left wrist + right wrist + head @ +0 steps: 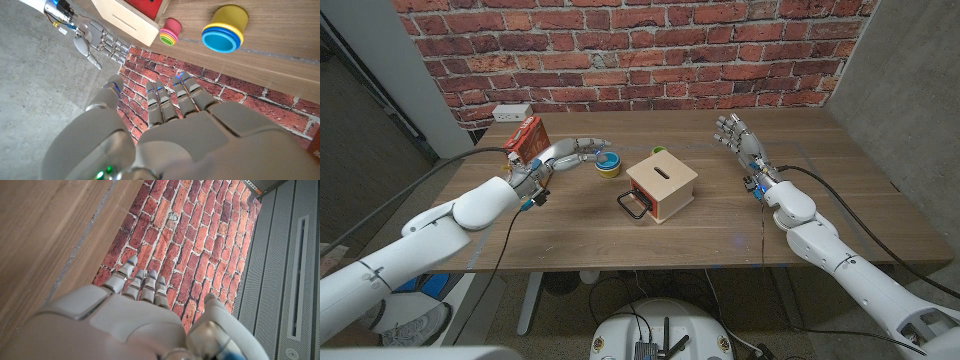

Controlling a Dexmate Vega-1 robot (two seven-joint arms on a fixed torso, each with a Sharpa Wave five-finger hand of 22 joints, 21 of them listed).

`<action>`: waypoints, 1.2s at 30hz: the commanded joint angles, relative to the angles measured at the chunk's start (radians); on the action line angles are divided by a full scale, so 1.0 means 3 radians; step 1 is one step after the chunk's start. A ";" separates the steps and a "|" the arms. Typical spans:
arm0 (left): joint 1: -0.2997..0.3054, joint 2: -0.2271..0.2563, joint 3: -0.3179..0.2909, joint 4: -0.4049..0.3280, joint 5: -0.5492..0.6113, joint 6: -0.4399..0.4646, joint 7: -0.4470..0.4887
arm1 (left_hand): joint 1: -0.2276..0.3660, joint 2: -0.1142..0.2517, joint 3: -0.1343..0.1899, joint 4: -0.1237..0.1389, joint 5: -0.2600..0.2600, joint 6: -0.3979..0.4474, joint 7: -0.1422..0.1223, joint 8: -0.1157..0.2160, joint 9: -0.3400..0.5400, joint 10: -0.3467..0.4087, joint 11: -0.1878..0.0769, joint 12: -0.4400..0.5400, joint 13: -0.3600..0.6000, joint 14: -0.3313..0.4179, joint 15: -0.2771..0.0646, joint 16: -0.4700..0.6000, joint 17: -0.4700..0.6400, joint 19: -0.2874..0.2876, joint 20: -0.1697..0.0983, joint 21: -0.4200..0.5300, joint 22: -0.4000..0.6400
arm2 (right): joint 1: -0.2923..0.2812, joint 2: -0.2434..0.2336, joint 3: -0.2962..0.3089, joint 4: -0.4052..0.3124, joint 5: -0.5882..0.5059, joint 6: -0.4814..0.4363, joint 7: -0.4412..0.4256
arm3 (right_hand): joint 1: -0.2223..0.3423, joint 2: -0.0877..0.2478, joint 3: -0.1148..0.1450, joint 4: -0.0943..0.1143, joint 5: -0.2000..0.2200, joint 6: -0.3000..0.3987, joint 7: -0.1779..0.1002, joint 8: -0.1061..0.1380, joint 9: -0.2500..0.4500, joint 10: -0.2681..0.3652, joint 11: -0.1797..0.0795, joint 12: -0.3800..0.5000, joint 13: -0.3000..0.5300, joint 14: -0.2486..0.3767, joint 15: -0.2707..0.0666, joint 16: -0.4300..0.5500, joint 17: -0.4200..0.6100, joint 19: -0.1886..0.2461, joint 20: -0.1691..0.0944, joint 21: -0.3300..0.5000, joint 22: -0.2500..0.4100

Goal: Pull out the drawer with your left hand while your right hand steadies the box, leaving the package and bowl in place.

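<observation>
The box [663,184] is sitting mid-table, its black drawer handle [631,205] facing the robot. Both hands, left [572,152] and right [738,135], are hovering spread and empty. The box is looking light and apt to slide; hooking that stiff handle seems best.

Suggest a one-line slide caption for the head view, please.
Both open hands, left hand and right hand, held apart from the wooden box, its drawer handle untouched.
</observation>
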 commanded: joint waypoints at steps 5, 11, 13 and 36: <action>0.0018 0.0186 -0.0071 0.0006 0.0463 -0.0289 -0.0202 | 0.0075 -0.0013 -0.0036 -0.0009 -0.0007 0.0105 -0.0019 0.0009 0.0010 0.0095 -0.0021 -0.0012 0.0005 0.0079 -0.0452 0.0012 -0.0001 -0.0126 -0.0491 -0.0024 0.0013 | -0.0081 -0.0037 -0.0007 -0.0084 -0.0155 -0.0034 -0.0164 | 0.0015 0.0072 0.0029 -0.0002 0.0020 0.0011 -0.0021 0.0015 0.0008 0.0014 -0.0007 0.0024 0.0006 0.0013 -0.0034 0.0009 -0.0007 0.0005 -0.0012 0.0004 0.0010; 0.0045 0.0251 -0.0121 -0.0045 0.0629 -0.0288 -0.0242 | 0.0112 -0.0018 -0.0052 -0.0014 -0.0002 0.0170 -0.0050 0.0016 0.0010 0.0131 -0.0046 -0.0021 0.0005 0.0106 -0.0485 0.0008 -0.0002 -0.0148 -0.0507 -0.0018 0.0013 | -0.0102 -0.0038 0.0001 -0.0109 -0.0177 -0.0043 -0.0215 | 0.0015 0.0071 0.0032 -0.0002 0.0019 0.0013 -0.0019 0.0016 0.0008 0.0011 -0.0004 0.0023 0.0006 0.0014 -0.0027 0.0011 -0.0017 0.0003 -0.0009 0.0004 0.0010; 0.0092 0.0297 -0.0167 -0.0120 0.0769 -0.0222 -0.0216 | 0.0127 -0.0025 -0.0060 -0.0017 -0.0001 0.0179 -0.0071 0.0012 0.0010 0.0152 -0.0061 -0.0022 0.0005 0.0114 -0.0496 0.0005 -0.0002 -0.0148 -0.0514 -0.0013 0.0013 | -0.0105 -0.0034 0.0000 -0.0111 -0.0189 -0.0048 -0.0232 | 0.0015 0.0072 0.0033 -0.0001 0.0019 0.0014 -0.0018 0.0016 0.0008 0.0012 -0.0007 0.0023 0.0006 0.0016 -0.0025 0.0012 -0.0019 0.0004 -0.0010 0.0005 0.0010; 0.0151 0.0464 -0.0282 -0.0568 0.1618 0.0000 -0.0384 | 0.0927 -0.0337 -0.0225 -0.0045 0.0037 0.0456 -0.0298 0.0063 0.0034 0.0505 -0.0212 -0.0067 0.0013 0.0339 -0.0581 0.0003 0.0015 -0.0056 -0.0525 0.0023 0.0009 | -0.0152 -0.0071 0.0040 -0.0194 -0.0233 -0.0100 -0.0347 | 0.0038 0.0104 0.0069 -0.0006 0.0024 0.0053 -0.0039 0.0026 0.0008 0.0021 -0.0006 0.0027 0.0006 0.0024 -0.0034 0.0017 -0.0055 0.0006 -0.0016 0.0006 0.0010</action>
